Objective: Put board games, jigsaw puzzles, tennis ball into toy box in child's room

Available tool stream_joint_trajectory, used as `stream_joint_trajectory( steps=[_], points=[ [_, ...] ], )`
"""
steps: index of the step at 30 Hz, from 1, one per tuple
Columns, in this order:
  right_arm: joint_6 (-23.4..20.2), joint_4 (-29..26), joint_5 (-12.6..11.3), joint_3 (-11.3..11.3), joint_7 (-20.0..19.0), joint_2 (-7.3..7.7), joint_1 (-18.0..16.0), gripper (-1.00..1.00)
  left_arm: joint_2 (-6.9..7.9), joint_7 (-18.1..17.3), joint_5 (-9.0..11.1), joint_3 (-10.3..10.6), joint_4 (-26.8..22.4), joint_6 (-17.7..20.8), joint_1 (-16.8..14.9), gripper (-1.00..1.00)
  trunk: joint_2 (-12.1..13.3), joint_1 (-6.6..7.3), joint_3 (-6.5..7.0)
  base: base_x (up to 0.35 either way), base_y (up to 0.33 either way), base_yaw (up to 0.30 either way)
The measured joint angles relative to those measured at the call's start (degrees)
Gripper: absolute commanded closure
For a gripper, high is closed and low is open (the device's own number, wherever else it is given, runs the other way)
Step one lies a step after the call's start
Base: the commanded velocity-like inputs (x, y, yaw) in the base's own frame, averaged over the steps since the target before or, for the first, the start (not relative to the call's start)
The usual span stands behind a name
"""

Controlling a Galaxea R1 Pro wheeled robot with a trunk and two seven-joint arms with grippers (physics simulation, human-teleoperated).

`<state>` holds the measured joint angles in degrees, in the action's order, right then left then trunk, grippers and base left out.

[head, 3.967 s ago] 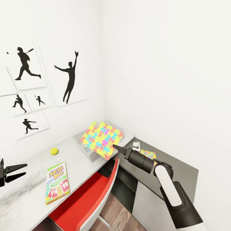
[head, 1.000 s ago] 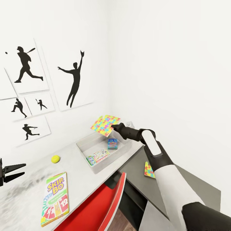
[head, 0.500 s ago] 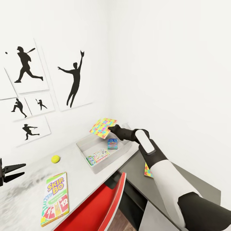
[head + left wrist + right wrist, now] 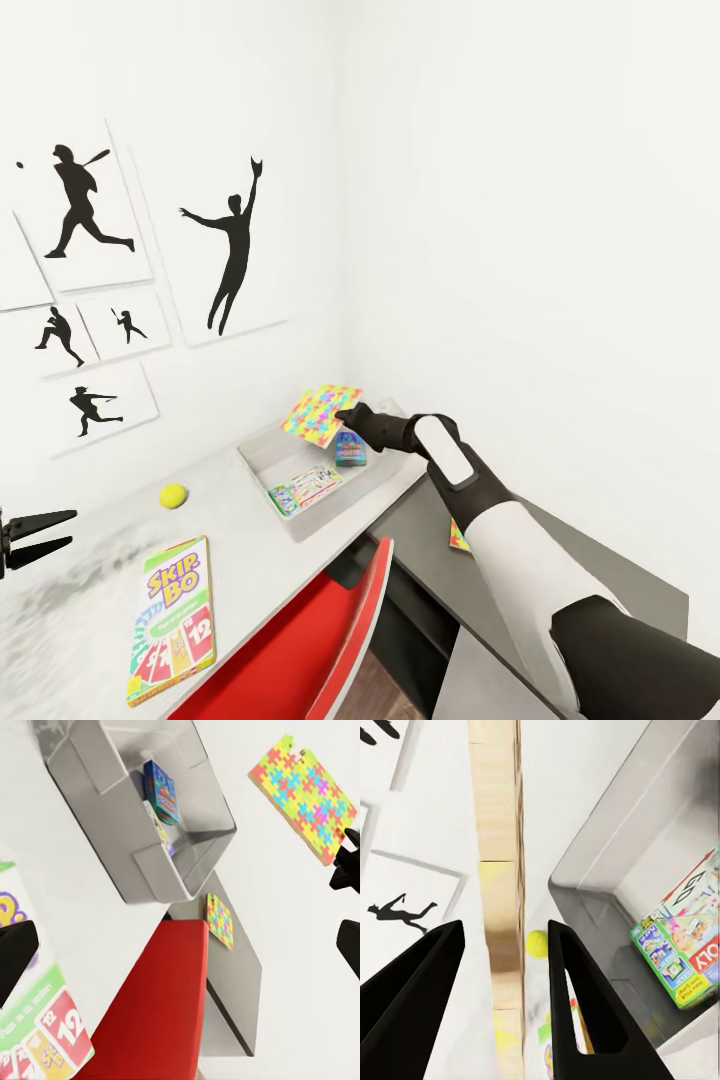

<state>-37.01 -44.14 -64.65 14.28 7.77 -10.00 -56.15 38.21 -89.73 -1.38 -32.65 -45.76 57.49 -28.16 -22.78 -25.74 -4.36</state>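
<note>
My right gripper pinches one jigsaw puzzle above the toy box, which holds two games. Skip-Bo, tennis ball and second puzzle remain on the desk; left gripper gapes empty.

Your head view looks forward and down from above into the room's corner, over the table toward the toy box. Your left wrist view faces the same toy box from farther back, across the table. Your right wrist view sits close above that toy box, looking along its fingers. All three views share the box; the tennis ball shows in head and right wrist views.
</note>
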Motion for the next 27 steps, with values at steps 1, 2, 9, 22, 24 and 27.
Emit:
stream_joint_trajectory(
  steps=[1,2,9,22,24,27],
  points=[
    [0.03,0.29,0.00,0.00,0.00,0.00,0.05,1.00,0.29,0.00,0.01,-0.01,0.07,0.00,0.00,-1.00,0.00,0.00,0.00,0.000,0.000,0.000],
    [0.05,0.64,0.00,0.02,-0.03,0.00,0.08,1.00,0.66,0.00,0.05,-0.01,0.16,0.00,0.00,-1.00,0.00,0.00,0.00,0.000,0.000,0.000],
    [0.01,1.71,0.00,0.36,-0.24,0.00,0.12,1.00,3.32,-0.02,0.46,-0.26,0.78,-0.03,0.08,-1.00,0.00,0.00,0.00,0.000,0.000,0.000],
    [0.14,3.85,0.27,2.44,-0.45,0.00,0.13,1.00,4.24,-0.05,1.07,-0.39,2.50,-0.09,0.16,-1.00,0.00,0.00,0.00,0.000,0.000,0.000],
    [0.16,3.88,0.29,2.79,-0.45,0.00,0.11,1.00,4.23,-0.05,1.24,-0.40,2.51,-0.09,0.14,-1.00,0.00,0.00,0.00,0.000,0.000,0.000],
    [0.21,3.91,0.30,3.08,-0.56,0.00,0.12,1.00,4.25,-0.04,1.38,-0.40,2.51,-0.09,0.13,-1.00,0.00,0.00,0.00,0.000,0.000,0.000]
  ],
)
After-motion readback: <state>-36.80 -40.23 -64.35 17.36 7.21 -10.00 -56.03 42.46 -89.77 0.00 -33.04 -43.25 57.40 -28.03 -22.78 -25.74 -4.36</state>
